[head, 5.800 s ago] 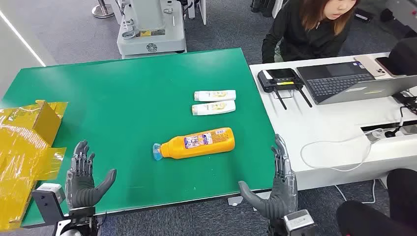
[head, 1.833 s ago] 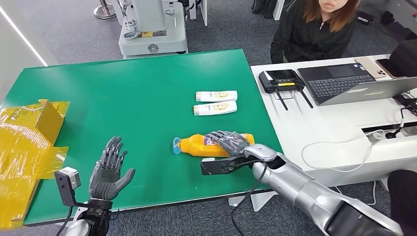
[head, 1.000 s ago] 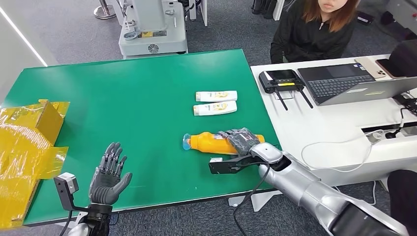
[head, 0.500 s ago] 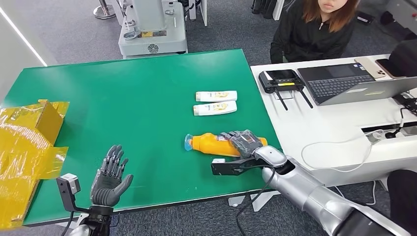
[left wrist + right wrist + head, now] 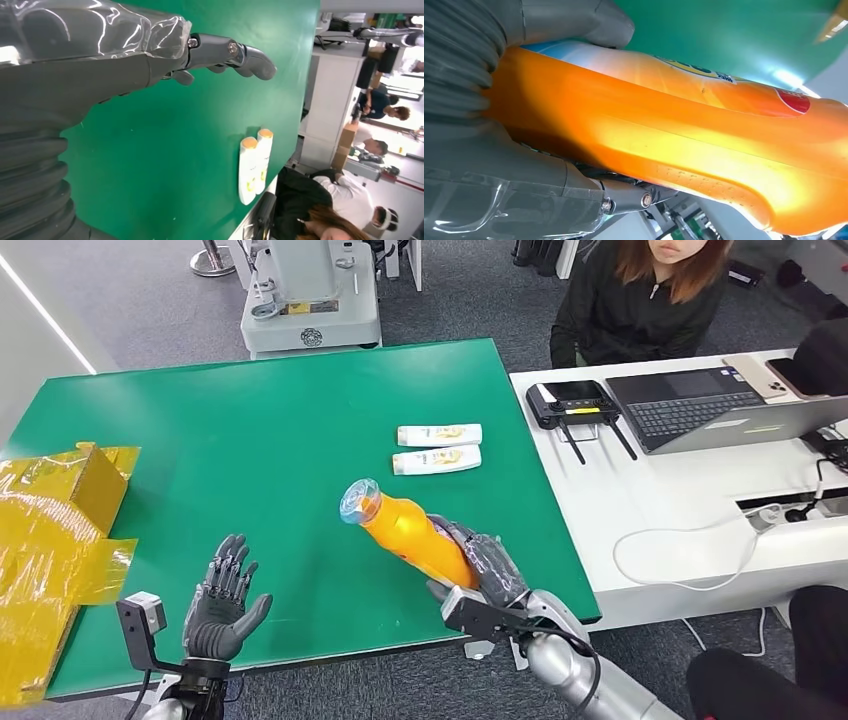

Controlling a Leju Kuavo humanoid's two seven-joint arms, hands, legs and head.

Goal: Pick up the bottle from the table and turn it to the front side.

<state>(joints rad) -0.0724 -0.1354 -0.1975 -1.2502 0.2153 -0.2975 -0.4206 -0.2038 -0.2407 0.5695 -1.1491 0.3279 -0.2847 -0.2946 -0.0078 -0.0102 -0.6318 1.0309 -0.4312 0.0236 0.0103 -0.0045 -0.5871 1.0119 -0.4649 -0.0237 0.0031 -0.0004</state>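
Right robot hand [image 5: 487,565]: gripped the orange bottle [image 5: 415,537] low on its body, near the counter's [image 5: 250,440] front edge.
Left robot hand [image 5: 222,600]: held nothing, fingers spread, above the counter's front-left part.
Bottle: lifted off the counter, tilted, blue cap [image 5: 359,502] up and away; half a second earlier lay flat under the hand.
Right wrist view: label edge and red mark [image 5: 796,101], unseen from the head.
Farther back: two white tubes [image 5: 437,448], side by side.

High head view down over green table [image 5: 250,440], left wrist view sideways along it, right wrist view close on bottle [image 5: 684,140]
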